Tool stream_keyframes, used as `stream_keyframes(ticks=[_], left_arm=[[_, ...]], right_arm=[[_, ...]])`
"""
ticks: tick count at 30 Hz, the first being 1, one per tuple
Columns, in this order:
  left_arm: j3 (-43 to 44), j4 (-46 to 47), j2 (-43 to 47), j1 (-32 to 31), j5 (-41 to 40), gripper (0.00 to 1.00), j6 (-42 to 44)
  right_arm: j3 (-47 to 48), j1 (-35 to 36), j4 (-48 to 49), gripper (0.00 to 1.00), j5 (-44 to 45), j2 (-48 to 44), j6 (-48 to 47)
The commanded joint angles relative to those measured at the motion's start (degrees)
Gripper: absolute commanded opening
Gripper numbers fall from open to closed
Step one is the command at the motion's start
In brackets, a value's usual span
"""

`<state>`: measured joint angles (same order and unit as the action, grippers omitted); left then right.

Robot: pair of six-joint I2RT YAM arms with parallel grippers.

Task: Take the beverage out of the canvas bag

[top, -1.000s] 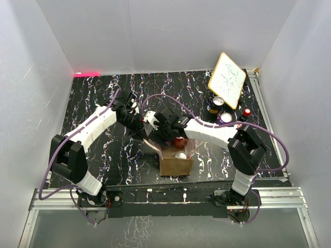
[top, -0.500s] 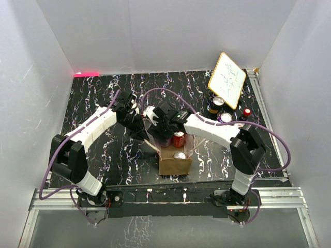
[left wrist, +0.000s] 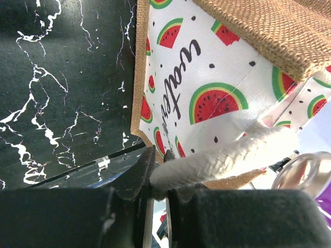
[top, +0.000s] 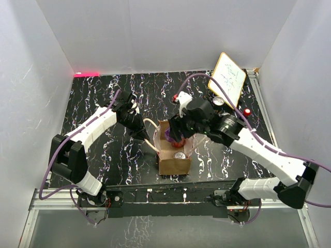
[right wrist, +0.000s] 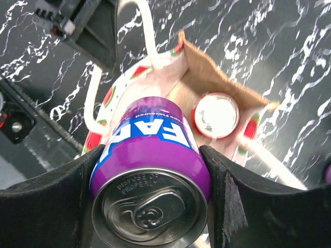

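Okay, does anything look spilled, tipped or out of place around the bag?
Nothing stands out. The canvas bag stands upright, the left claw pinches one handle, the right claw grips a sealed purple can over the bag, and a second can sits upright inside.

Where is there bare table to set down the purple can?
Bare table lies left of the left arm, and along the back wall beyond the canvas bag. The far right corner is crowded: whiteboard and cans.

canvas bag [top: 176,165]: tan-brown weave
lining [left wrist: 207,67]: white, red-and-green watermelon slices, black seeds
handle [left wrist: 227,152]: cream
beverage can [right wrist: 150,150]: purple, white letters, silver lid
second can [right wrist: 215,114]: red, silvery top
desk [top: 98,98]: black, white veins
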<state>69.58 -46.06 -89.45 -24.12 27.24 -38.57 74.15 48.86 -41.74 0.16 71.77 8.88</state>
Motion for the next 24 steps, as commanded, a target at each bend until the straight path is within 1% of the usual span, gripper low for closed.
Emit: stream_keyframes(ticks=[1, 4, 6, 10, 13, 16, 19, 21, 22, 24], left_arm=[[-0.71, 0.68, 1.91, 0.12, 0.53, 0.0, 0.66], [-1.02, 1.21, 1.83, 0.15, 0.65, 0.0, 0.43], [-1.03, 1.48, 1.66, 0.13, 0.69, 0.0, 0.35], [-0.86, 1.42, 1.68, 0.12, 0.55, 0.0, 0.42], [-0.97, 1.6, 2.19, 0.12, 0.23, 0.0, -0.13], [-1.28, 2.0, 2.9, 0.12, 0.18, 0.0, -0.85], [-1.46, 2.02, 3.41, 0.11, -0.15, 0.0, -1.41], [-1.47, 2.01, 3.47, 0.13, -0.17, 0.0, -1.63], [-1.47, 2.04, 3.41, 0.13, -0.17, 0.0, -1.75], [-1.31, 1.88, 3.28, 0.12, -0.11, 0.0, -1.79]], right_arm=[[-1.35, 0.09, 0.17, 0.26, 1.47, -5.88, 12.12], [2.76, 0.09, -1.74, 0.24, 3.22, -7.48, 14.21], [6.37, 0.09, -3.39, 0.2, 6.8, -7.41, 14.4], [14.11, 0.0, -7.75, 0.15, 17.07, -5.5, 12.07], [18.62, -0.02, -11.0, 0.11, 26.82, -3.74, 9.5], [20.84, -0.17, -11.87, 0.1, 34.66, -2.7, 6.47], [20.22, -1.57, -12.05, 0.09, 42.44, -2.32, 6.07], [18.59, -5.43, -11.89, 0.1, 42.6, -2.06, 5.73], [17.31, -8.29, -11.72, 0.09, 40.41, -1.74, 5.62], [15.59, -15.23, -11.83, 0.09, 32.71, -0.57, 6.43]])
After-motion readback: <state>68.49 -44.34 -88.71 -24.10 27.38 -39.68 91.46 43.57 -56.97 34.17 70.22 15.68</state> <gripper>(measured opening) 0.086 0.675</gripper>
